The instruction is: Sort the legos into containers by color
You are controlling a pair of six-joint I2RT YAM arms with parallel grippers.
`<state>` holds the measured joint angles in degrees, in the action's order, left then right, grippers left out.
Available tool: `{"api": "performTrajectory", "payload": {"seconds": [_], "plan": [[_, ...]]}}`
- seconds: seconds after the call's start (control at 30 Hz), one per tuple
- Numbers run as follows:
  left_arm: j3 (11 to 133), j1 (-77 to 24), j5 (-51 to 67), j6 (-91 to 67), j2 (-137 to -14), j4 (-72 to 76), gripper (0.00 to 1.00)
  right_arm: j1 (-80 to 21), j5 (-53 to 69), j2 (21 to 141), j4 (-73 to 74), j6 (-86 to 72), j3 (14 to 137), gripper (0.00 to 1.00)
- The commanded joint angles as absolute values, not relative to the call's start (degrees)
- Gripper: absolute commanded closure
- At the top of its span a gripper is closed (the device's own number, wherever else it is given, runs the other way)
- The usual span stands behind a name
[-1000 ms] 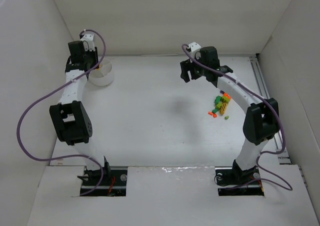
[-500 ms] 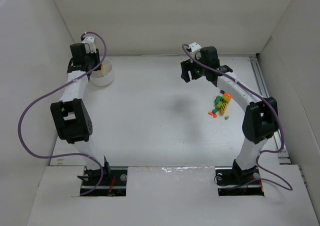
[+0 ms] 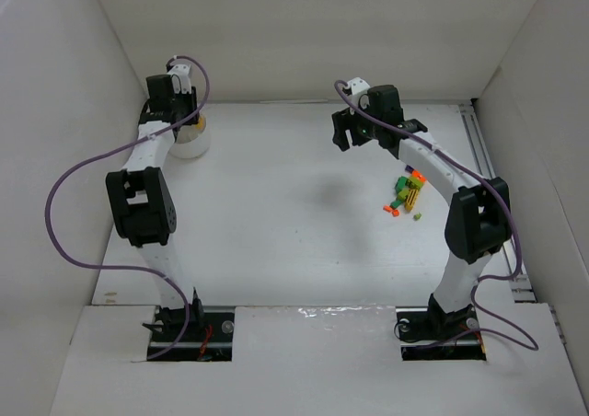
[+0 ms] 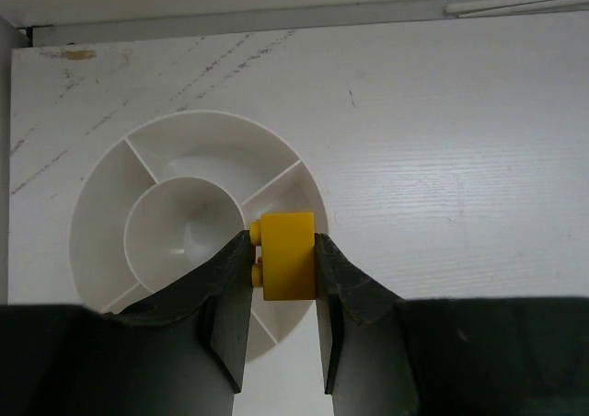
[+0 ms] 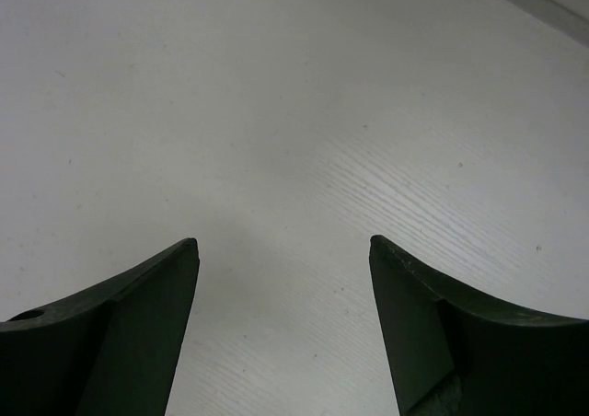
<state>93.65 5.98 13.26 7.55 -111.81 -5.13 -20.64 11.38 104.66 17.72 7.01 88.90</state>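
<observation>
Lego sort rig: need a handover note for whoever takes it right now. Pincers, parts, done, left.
Left pincer: shut on a yellow brick, held over the white bowl, not released.
Right pincer: open, nothing in it, above bare table.
Other legos: one small pile, green, orange and yellow, on the table beside the right arm.
Done: no brick shows in the bowl sections in view; some of the bowl is hidden behind the pincer.
Left: drop the yellow brick into a section, then sort the pile.

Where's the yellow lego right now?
Left wrist view: the yellow lego sits pinched in the left hand, above the white bowl at the far left of the table.
</observation>
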Motion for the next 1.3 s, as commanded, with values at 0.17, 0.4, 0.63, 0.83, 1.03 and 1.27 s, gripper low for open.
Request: {"api": "performTrajectory", "payload": {"seconds": [0.17,0.4,0.63,0.83,1.03,1.27], "plan": [[100.8,5.7,10.5,10.2,-113.3,-4.7,1.00,-21.4,11.2,104.9,16.8,6.2,91.7,0.20],[103.1,5.7,11.2,10.8,-115.4,-6.9,1.00,-21.4,10.6,106.0,16.8,6.2,92.7,0.20],[102.6,5.7,13.2,10.8,-115.4,-7.5,1.00,-21.4,10.6,106.0,16.8,6.2,92.7,0.20],[103.1,5.2,13.1,11.3,-115.9,-9.8,1.00,-21.4,10.6,106.5,16.8,6.2,92.7,0.20],[104.4,5.2,11.7,12.0,-117.6,-11.1,1.00,-21.4,10.6,107.0,16.8,6.2,93.3,0.20],[106.3,4.7,11.1,12.0,-119.3,-11.7,0.98,-21.4,10.6,107.1,16.8,6.2,93.3,0.20]]}}
